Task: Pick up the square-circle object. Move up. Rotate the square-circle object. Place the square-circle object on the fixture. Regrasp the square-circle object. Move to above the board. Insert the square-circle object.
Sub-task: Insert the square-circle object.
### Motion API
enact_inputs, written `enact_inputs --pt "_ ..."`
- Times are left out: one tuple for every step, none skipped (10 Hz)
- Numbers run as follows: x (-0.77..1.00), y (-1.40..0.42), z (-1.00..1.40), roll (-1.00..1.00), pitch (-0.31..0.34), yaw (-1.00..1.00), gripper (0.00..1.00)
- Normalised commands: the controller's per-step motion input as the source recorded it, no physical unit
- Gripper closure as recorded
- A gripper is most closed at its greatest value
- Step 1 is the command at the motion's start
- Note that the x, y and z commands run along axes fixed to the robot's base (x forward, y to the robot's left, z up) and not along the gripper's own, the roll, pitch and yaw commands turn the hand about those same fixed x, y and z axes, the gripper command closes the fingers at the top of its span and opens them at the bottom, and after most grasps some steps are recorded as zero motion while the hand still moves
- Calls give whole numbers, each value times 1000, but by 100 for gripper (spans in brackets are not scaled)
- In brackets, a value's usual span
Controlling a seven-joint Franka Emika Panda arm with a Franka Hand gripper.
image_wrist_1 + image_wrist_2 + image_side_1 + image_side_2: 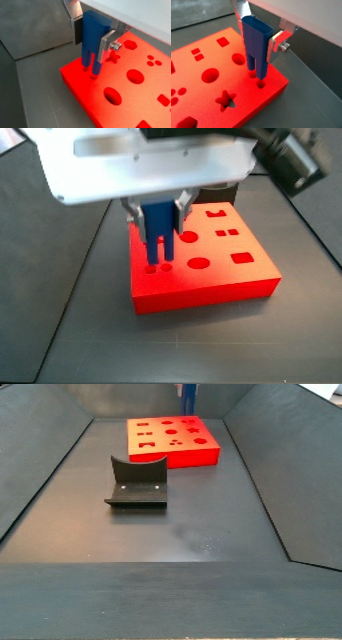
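Pushing the blue square-circle object straight down, slowly and upright, looks like the best way, since its two thin legs stand at small holes near a corner of the board. The gripper has its silver jaws clamped on the smooth, blocky peg. The board is flat, bright red and full of shaped holes, and the dark fixture sits on the floor just beside it.

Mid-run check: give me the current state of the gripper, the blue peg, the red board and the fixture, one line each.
gripper: shut on the square-circle object, above a corner of the board.
square-circle object: held upright, two prongs down, their tips at the small holes near the board's corner.
board: flat on the floor, its other cutouts open.
fixture: on the floor, apart from the board, nothing on it.
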Motion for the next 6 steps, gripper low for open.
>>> enact_inputs --pt "-37 -11 -271 0 -87 -134 100" --pt "0 0 -194 0 -53 -286 100" --pt "0 0 -126 0 -9 -323 100" --pt "0 0 -91 0 0 -389 100" --pt "0 0 -74 3 0 -257 100" --pt "0 0 -126 7 -7 0 100"
